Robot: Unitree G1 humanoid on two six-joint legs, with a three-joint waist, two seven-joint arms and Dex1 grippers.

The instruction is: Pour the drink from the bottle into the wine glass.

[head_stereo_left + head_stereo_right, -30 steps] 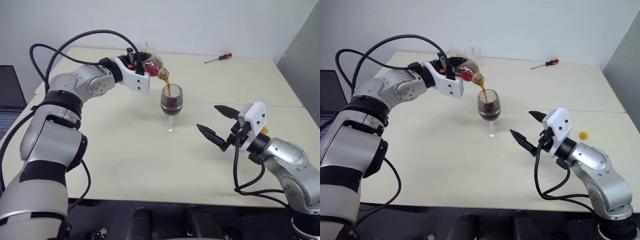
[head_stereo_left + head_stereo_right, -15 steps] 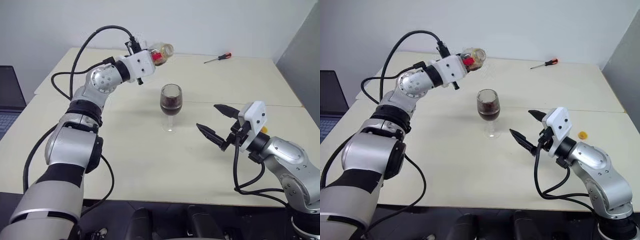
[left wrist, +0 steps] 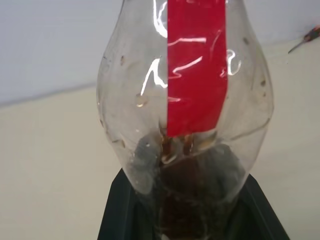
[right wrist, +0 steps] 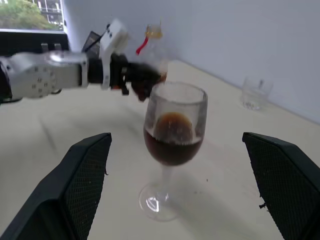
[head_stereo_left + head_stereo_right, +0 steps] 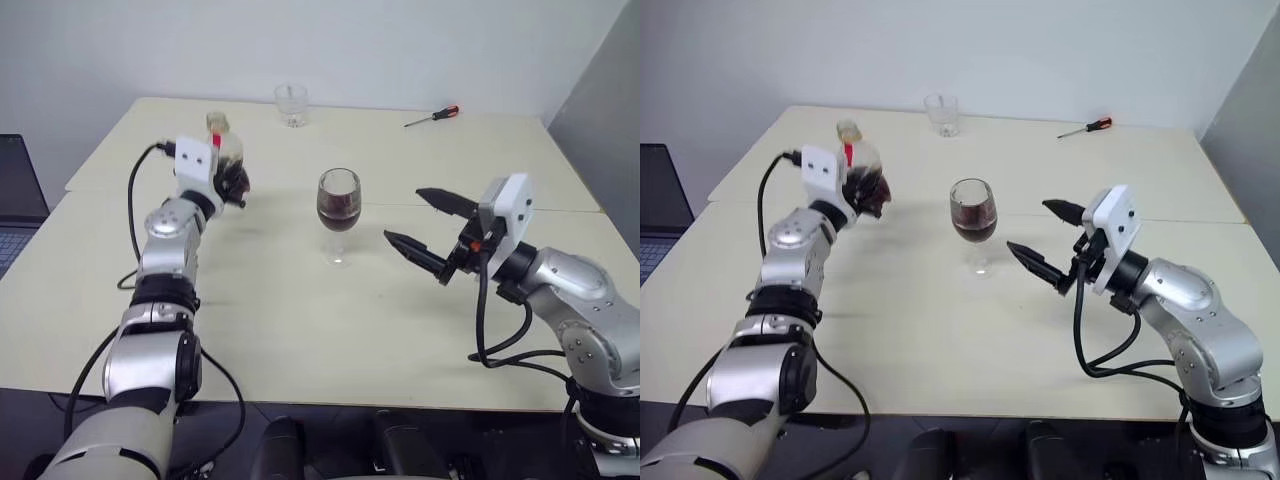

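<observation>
The wine glass [image 5: 338, 205] stands upright mid-table, its bowl about half full of the dark drink [image 4: 173, 145]. Left of it, my left gripper [image 5: 233, 183] is shut on the lower body of the bottle [image 5: 224, 152] and holds it upright above the table. In the left wrist view the bottle's red label [image 3: 196, 75] faces the camera and a little dark liquid sits at its bottom. My right gripper [image 5: 403, 215] is open, just right of the glass and pointing at it, not touching. Its fingers [image 4: 85, 185] flank the glass in the right wrist view.
A short clear tumbler [image 5: 291, 103] stands at the table's far edge, and a red-handled screwdriver [image 5: 434, 117] lies at the back right. A laptop [image 5: 15, 190] sits off the table's left side. A seam [image 5: 560, 211] runs across the tabletop behind the glass.
The left arm swung the bottle from above the glass to the left and down, turning it from tipped to upright; the pouring stream has stopped. The right gripper rose slightly, staying open.
</observation>
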